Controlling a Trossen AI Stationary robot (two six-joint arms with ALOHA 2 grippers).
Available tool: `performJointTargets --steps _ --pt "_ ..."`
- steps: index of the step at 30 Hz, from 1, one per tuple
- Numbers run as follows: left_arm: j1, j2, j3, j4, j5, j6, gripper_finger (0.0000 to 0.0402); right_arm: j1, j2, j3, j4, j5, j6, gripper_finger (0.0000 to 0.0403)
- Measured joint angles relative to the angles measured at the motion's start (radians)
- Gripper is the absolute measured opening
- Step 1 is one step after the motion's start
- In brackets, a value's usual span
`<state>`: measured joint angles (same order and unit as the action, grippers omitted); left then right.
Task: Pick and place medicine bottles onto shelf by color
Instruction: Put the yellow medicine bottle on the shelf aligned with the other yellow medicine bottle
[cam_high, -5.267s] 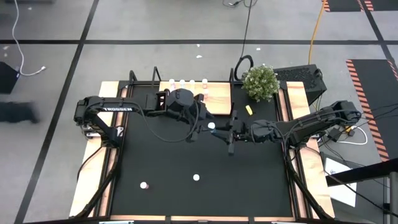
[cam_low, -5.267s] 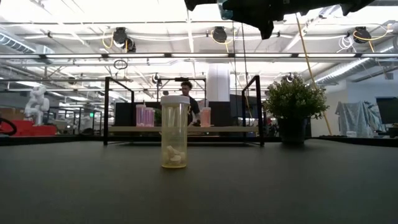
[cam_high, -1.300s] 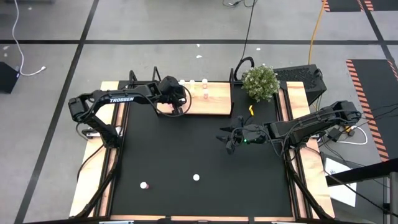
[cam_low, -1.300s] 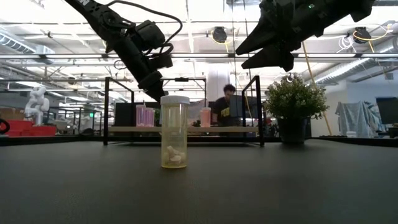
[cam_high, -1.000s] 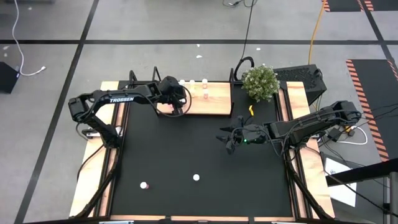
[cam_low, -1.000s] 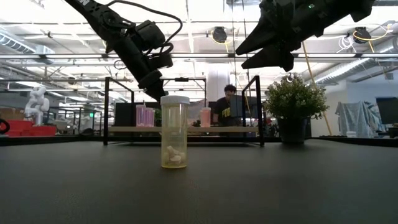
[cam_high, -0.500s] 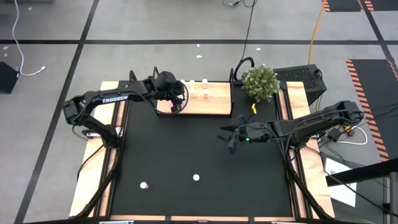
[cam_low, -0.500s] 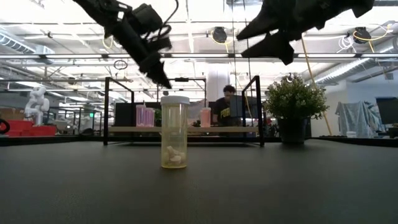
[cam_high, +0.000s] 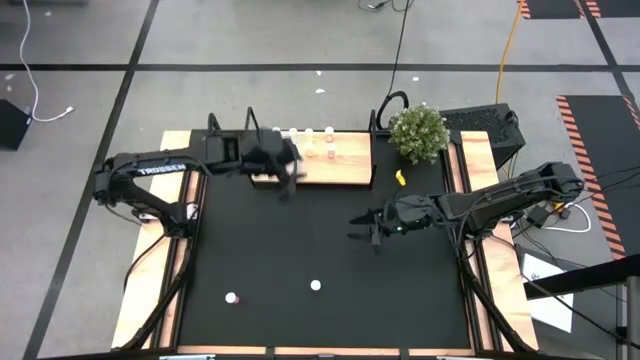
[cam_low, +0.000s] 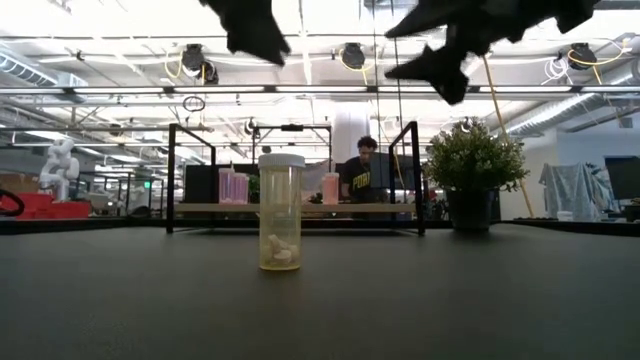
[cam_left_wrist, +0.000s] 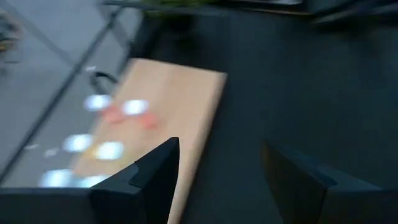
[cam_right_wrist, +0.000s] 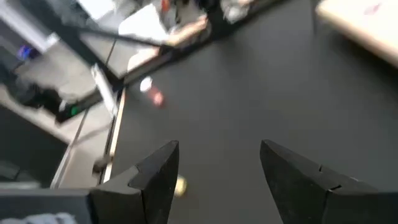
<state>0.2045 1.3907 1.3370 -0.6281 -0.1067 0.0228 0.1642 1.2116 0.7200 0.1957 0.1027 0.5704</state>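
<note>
- High view: the flat light-wood shelf board with black metal end brackets (cam_high: 340, 170) lies at the far edge of the black counter (cam_high: 300, 250), with a row of small white-capped bottles (cam_high: 308, 135) standing along its far side.
- Low view: three of those bottles show as pink-bodied cylinders (cam_low: 233, 186) on the shelf (cam_low: 295, 209), and a clear yellow bottle with a white cap (cam_low: 281, 211) stands upright on the counter well in front of it.
- High view: that white-capped yellow bottle (cam_high: 315, 286) and a second white-capped bottle with a pink tint (cam_high: 231, 298) stand apart on the near part of the counter, far from both arms.
- Left pincer (cam_high: 284, 176) hangs over the shelf's left end; in the left wrist view its dark fingers (cam_left_wrist: 155, 171) are spread wide with nothing between them, above the shelf's edge (cam_left_wrist: 180, 106).
- Right pincer (cam_high: 366, 225) hovers over bare counter right of centre; its fingers (cam_right_wrist: 158, 171) are likewise wide apart and empty.
- Both dark arms reach inward from the counter's sides, the left stretched along the far edge.
- A small yellow part of the right arm shows near a potted green plant (cam_high: 418, 130) at the far right corner.
</note>
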Motion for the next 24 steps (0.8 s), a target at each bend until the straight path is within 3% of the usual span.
performJointTargets --steps 3,7,13,19,24 --pt "-0.122 0.000 0.011 -0.005 0.001 -0.083 0.0225 0.012 0.045 0.000 -0.015 -0.078 -0.018 0.0220" --pt "-0.274 0.003 -0.012 0.032 -0.004 -0.236 0.0225 0.068 0.133 0.000 0.033 -0.081 -0.139 0.0226" --pt "-0.464 0.004 -0.062 0.049 -0.081 -0.555 0.0225 0.153 0.330 0.000 0.287 -0.043 -0.264 0.0239" --pt "-0.632 0.005 -0.075 0.058 -0.147 -0.675 0.0225 0.181 0.514 0.000 0.498 -0.024 -0.286 0.0262" --pt "-0.703 0.049 -0.076 0.080 -0.214 -0.663 0.0225 0.198 0.709 0.024 0.775 -0.028 -0.448 0.0283"
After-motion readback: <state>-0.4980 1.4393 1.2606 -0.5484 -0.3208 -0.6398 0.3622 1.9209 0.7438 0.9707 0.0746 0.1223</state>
